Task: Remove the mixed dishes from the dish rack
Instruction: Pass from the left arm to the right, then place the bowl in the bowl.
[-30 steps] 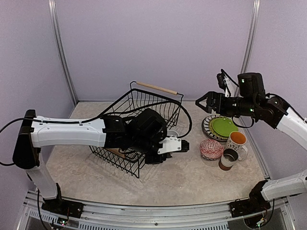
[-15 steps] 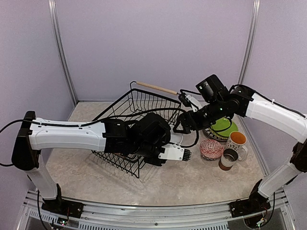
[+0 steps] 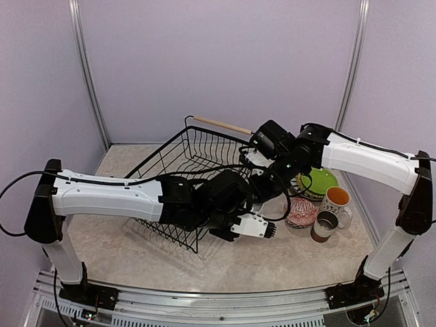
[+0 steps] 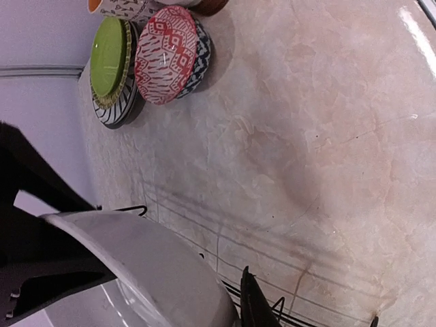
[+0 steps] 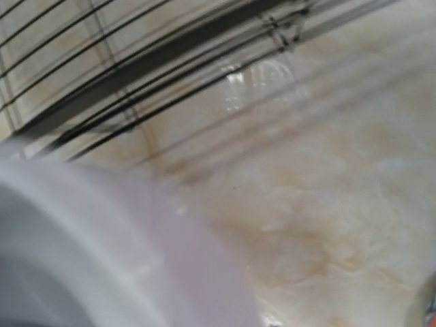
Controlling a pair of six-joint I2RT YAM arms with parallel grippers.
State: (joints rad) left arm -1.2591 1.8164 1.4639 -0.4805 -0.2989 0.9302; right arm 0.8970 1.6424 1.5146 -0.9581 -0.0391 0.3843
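Observation:
The dish rack (image 3: pixel 182 155) stands tilted at the table's middle, its wooden handle (image 3: pixel 221 125) at the back. In the left wrist view my left gripper (image 4: pixel 238 301) is shut on the rim of a plain white dish (image 4: pixel 157 266), with one black finger (image 4: pixel 255 305) showing beside it. From above, the left gripper (image 3: pixel 262 230) sits at the rack's front right corner. My right gripper (image 3: pixel 263 182) has come in just behind it, and its jaws are hidden. The right wrist view is mostly table top, with the same white dish (image 5: pixel 102 252) at the lower left below rack wires (image 5: pixel 136 68).
On the table at the right are a lime green plate (image 3: pixel 317 180) on striped plates (image 4: pixel 112 112), a red-patterned bowl (image 3: pixel 300 212), an orange-lined mug (image 3: pixel 336 200) and a small brown mug (image 3: pixel 325 225). The bowl (image 4: pixel 167 54) lies close to both grippers.
My right arm has swung from above the plates, left and down, to the white dish at the rack's front. The left gripper has stayed nearly in place with the dish.

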